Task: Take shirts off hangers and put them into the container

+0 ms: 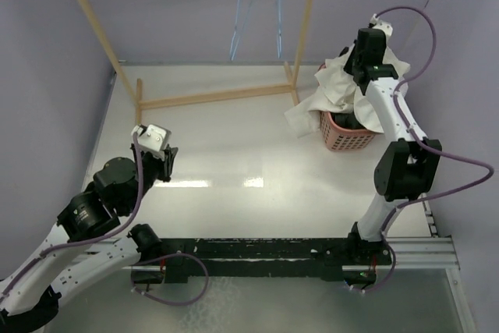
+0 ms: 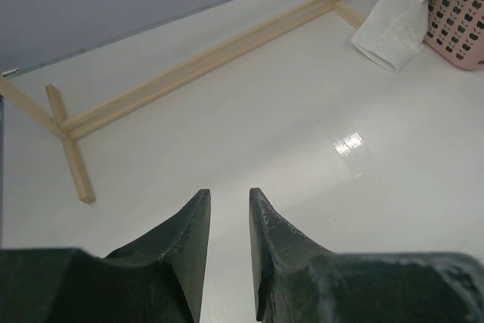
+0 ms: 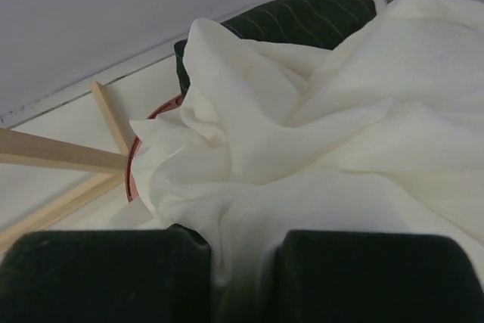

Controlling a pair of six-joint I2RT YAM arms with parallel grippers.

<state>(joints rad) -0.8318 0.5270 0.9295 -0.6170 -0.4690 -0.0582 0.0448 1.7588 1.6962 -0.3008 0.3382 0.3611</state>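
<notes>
White shirt [image 3: 325, 149], pinched by right jaws, going into pink laundry basket [image 1: 347, 139]; left jaws parted, empty; release next.

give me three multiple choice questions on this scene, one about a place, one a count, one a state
1. Where is the plain white cloth shirt?
A. piled over the salmon-pink lattice plastic basket
B. on a hanger
C. under the left arm

2. How many thin light-blue wire hangers hang on the wooden rack?
A. none
B. two
C. four

3. What is the right gripper doing?
A. open over bare table
B. shut on the white shirt
C. holding a hanger

Answers: 1 A, it heaps over the basket rim; 2 B, two bare hangers show from above; 3 B, white cloth runs between its fingers.
</notes>
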